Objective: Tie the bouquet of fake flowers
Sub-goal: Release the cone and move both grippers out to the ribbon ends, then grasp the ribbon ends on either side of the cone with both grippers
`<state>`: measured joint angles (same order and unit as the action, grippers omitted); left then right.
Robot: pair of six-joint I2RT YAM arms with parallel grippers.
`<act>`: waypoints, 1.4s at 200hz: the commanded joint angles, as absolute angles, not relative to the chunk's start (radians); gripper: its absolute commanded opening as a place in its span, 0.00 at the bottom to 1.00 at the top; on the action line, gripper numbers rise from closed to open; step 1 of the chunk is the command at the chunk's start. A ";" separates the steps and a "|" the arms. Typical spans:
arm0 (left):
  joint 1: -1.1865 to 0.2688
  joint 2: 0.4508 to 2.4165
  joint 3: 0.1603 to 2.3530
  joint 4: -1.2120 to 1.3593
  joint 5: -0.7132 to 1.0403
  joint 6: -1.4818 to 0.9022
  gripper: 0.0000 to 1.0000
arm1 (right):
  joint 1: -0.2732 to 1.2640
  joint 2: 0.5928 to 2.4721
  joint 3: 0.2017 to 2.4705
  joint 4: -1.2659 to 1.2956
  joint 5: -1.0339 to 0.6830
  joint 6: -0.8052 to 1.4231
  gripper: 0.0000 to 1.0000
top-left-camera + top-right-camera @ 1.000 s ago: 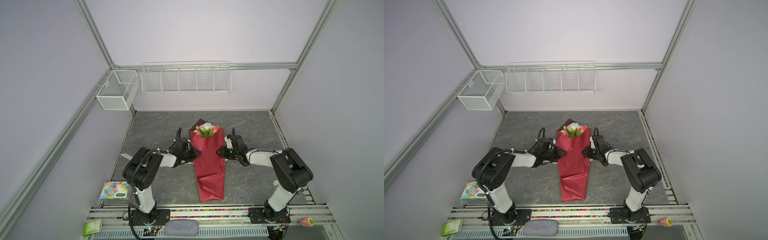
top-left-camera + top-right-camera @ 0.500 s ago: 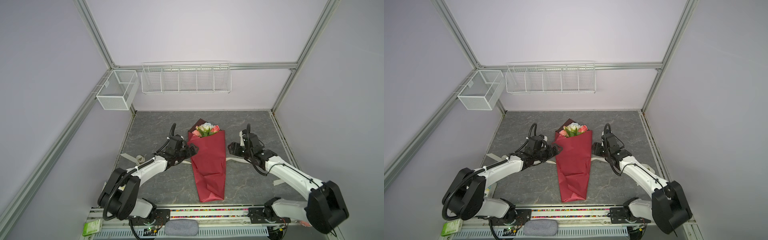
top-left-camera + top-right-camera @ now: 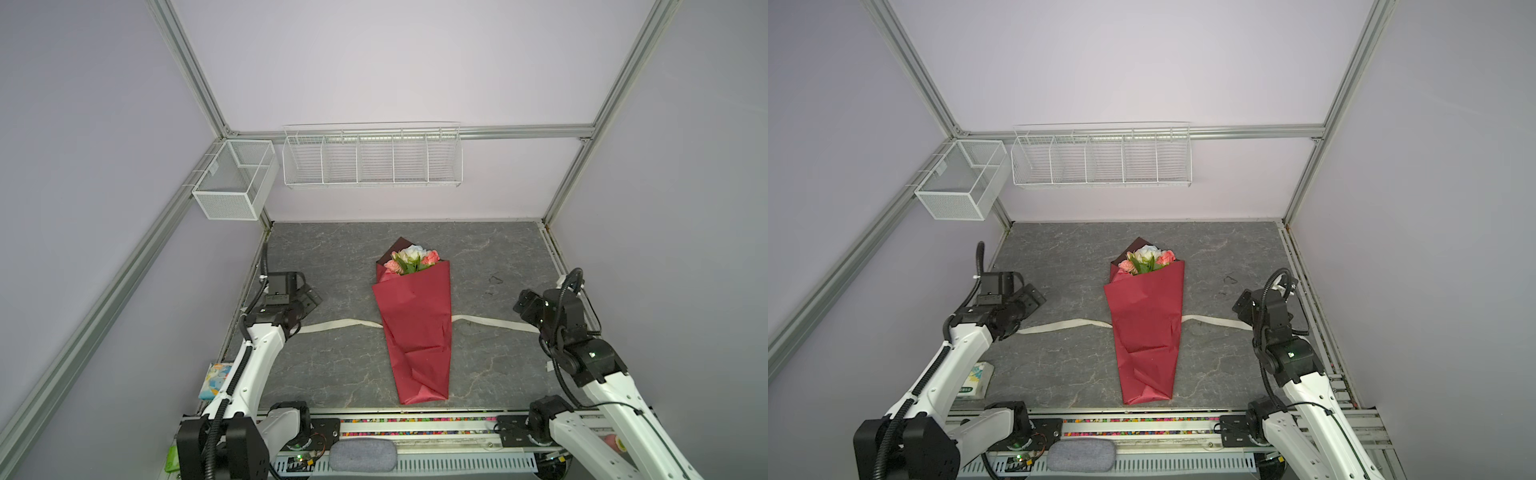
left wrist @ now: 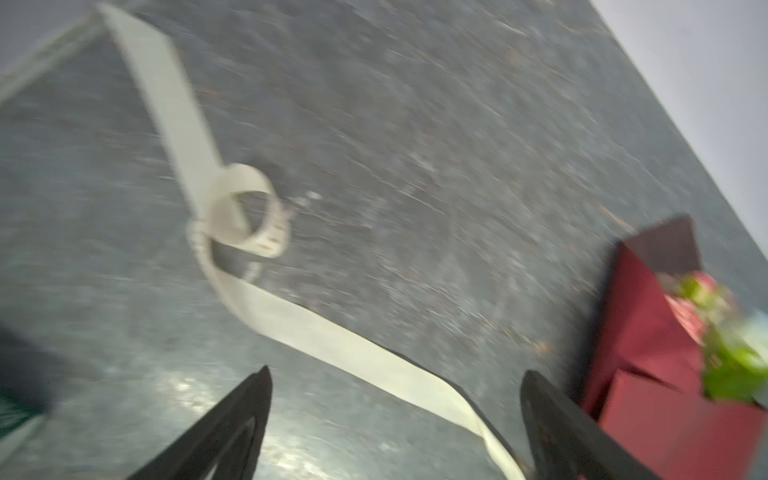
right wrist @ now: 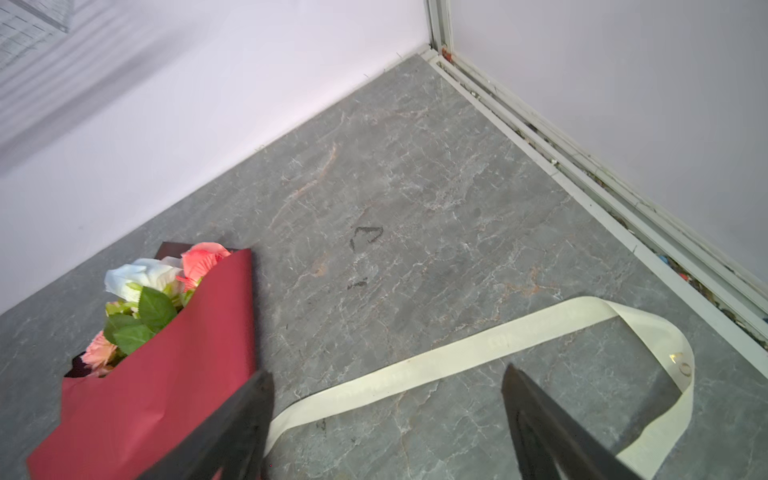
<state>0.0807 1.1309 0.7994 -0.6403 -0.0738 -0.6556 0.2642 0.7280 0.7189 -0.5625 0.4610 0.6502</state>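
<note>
Finds the bouquet of fake flowers [image 3: 415,324] lying flat in the middle of the counter [image 3: 332,257], blooms toward 12 o'clock, folded red tail toward 6 o'clock. Finds the cream ribbon [image 3: 332,325] stretched crosswise at about mid-length of the wrap, one tail out toward 9 o'clock, the other toward 3 o'clock. Sees none of it across the red paper in either top view, so presumably passing underneath. Sees no knot, no crossing, no turn around the wrap.

Places the left pincer [image 3: 309,297] at 9 o'clock of the bouquet, well apart from it, near that ribbon tail. From the wrist, shows the left pincer [image 4: 395,372] released and grasping nothing, ribbon loose on the counter beneath, curled into a small coil farther along (blurred). Places the right pincer [image 3: 524,307] at 3 o'clock, likewise well apart. From its wrist, shows the right pincer [image 5: 386,371] spread wide and empty, ribbon tail bending back on itself close by.

Judges the task barely begun: flowers wrapped and laid over the ribbon, tying itself not yet started. Leaves everything else: seize each tail, bring both over the wrap, cross, knot, draw snug. Expects trouble pinching flat ribbon off the counter, and light paper liable to shift under pull.
</note>
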 commanded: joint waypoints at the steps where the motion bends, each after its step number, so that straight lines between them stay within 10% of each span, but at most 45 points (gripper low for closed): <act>1: 0.215 1.223 0.846 -0.781 -0.057 -0.596 0.86 | 0.252 0.800 0.732 -0.600 0.374 0.647 0.92; 162: 0.253 1.689 0.995 -0.733 -0.125 -0.675 0.52 | 0.248 1.067 0.854 -0.646 0.282 0.621 0.84; 223: 0.252 1.620 0.967 -0.692 -0.061 -0.649 0.19 | 0.247 1.074 0.866 -0.672 0.335 0.534 0.75; 280: 0.252 1.354 0.887 -0.651 0.099 -0.651 0.08 | 0.061 1.100 0.817 -0.769 0.322 0.637 0.69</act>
<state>0.2485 1.4807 0.9379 -0.6842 -0.0223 -0.6533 0.1661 1.1007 0.8505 -0.7040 0.3527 0.5808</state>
